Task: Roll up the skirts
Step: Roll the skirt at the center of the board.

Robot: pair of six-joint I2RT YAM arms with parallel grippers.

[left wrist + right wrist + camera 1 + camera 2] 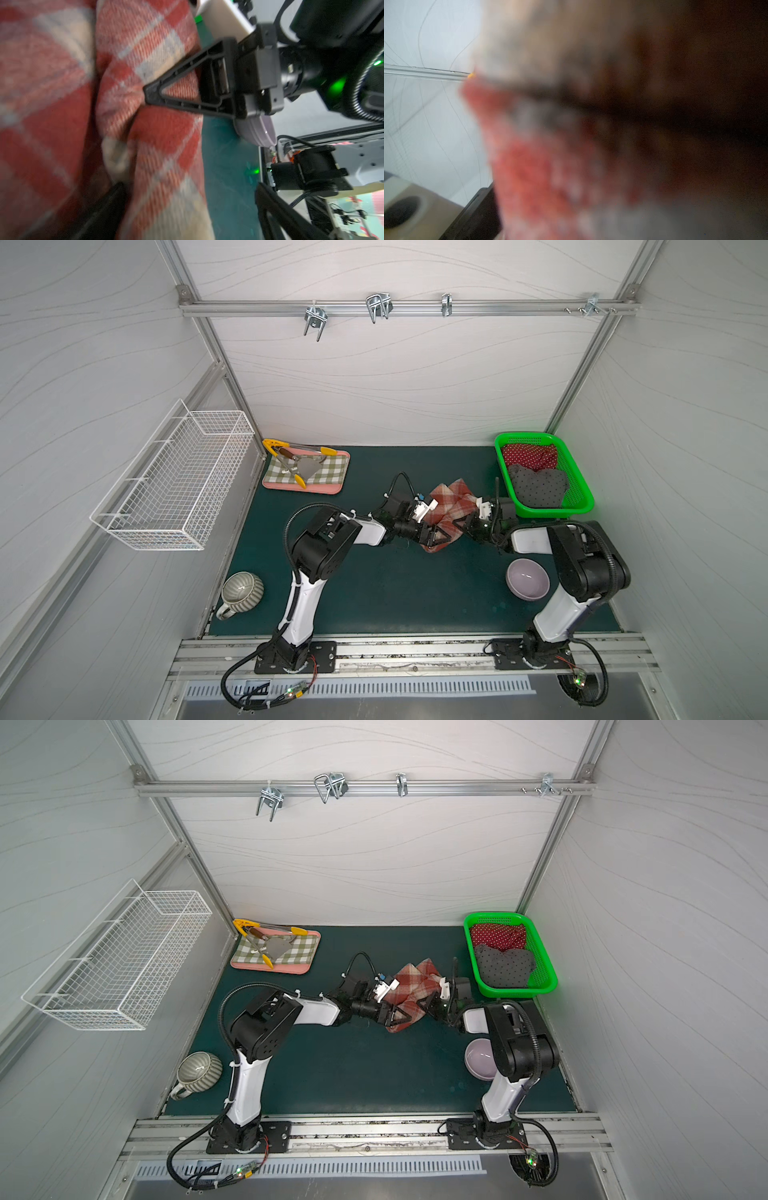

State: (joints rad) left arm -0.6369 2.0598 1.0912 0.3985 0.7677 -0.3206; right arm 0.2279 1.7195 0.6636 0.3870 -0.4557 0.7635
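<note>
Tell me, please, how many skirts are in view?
3: the plaid skirt on the table; the red dotted skirt and grey dotted skirt in the green basket, where others may be hidden.

The plaid skirt [451, 499] is soft, fuzzy woven cloth with a coarse twill rib. The red dotted bundle [528, 456] and the grey dotted bundle [538, 487] are smoother cloth. The green basket [540, 512] is glossy perforated plastic. The wall basket [174, 485] is white-coated wire. The purple bowl [528, 583] is smooth and shiny. The table cover [395, 593] is matt.
</note>
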